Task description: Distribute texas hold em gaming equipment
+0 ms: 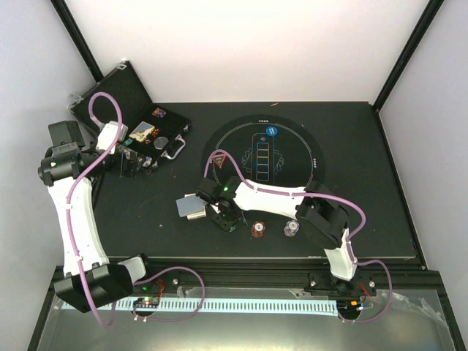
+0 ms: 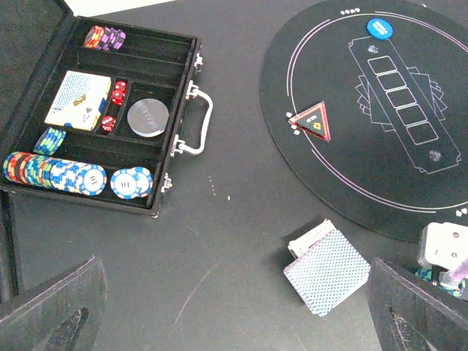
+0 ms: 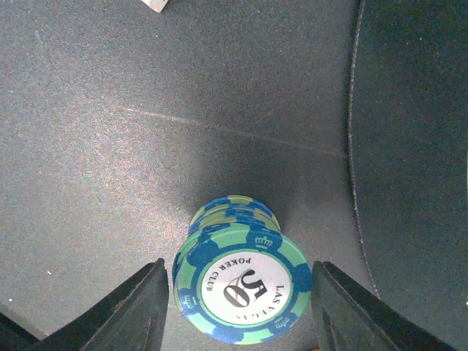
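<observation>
The dark table (image 1: 146,234) carries an open black case (image 1: 117,91) at its far left corner and a round printed mat (image 1: 296,150) in the middle. A pack of cards (image 1: 189,208) lies left of the mat. A stack of teal chips (image 3: 241,289) is held in the right gripper just beside the mat's edge. Nearer the front stand what look like a brown-red stack (image 1: 257,229) and a whitish stack (image 1: 292,229).
</observation>
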Available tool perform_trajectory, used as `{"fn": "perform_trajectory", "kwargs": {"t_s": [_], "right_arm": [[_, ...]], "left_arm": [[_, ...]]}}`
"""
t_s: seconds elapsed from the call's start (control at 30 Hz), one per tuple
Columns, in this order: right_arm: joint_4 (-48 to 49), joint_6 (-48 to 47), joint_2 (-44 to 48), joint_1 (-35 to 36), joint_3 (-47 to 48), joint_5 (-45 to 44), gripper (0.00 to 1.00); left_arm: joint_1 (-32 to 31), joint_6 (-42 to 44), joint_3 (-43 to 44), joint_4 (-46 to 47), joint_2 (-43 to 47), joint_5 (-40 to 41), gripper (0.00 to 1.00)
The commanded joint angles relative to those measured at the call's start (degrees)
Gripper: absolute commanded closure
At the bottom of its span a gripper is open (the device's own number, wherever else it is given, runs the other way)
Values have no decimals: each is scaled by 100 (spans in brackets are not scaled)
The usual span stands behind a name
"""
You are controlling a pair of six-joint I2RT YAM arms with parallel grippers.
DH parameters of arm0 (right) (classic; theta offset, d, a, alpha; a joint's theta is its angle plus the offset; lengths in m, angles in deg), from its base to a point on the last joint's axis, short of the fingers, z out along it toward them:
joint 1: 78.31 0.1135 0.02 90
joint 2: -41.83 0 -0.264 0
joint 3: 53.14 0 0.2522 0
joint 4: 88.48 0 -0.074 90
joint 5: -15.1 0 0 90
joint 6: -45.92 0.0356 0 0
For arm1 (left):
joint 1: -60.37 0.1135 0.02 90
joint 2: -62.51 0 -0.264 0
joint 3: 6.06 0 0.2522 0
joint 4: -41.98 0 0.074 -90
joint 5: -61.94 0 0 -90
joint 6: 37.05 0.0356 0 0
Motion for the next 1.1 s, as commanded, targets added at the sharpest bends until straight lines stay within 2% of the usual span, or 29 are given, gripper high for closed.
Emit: {"fn": "perform_trajectory", "kwargs": {"t_s": [0.0, 0.17, 0.33, 0.57, 0.8, 1.07], "right_arm": [[30, -29, -120, 41, -28, -33, 43], [19, -14, -138, 41, 3, -88, 49], [12, 1, -113, 41, 16, -96, 69], [-95, 41, 24, 41, 173, -62, 79], [-338, 159, 179, -12, 853, -335, 83], [-391, 388, -246, -681, 1851, -455, 83]], "left_arm": [[61, 117, 257, -126, -34, -82, 1], [84, 127, 267, -140, -42, -89, 1], [114, 129, 283, -153, -56, -110, 1], [127, 138, 277, -166, -58, -156, 1], [149, 145, 277, -168, -65, -183, 1], [185, 160, 299, -212, -58, -198, 1]]}}
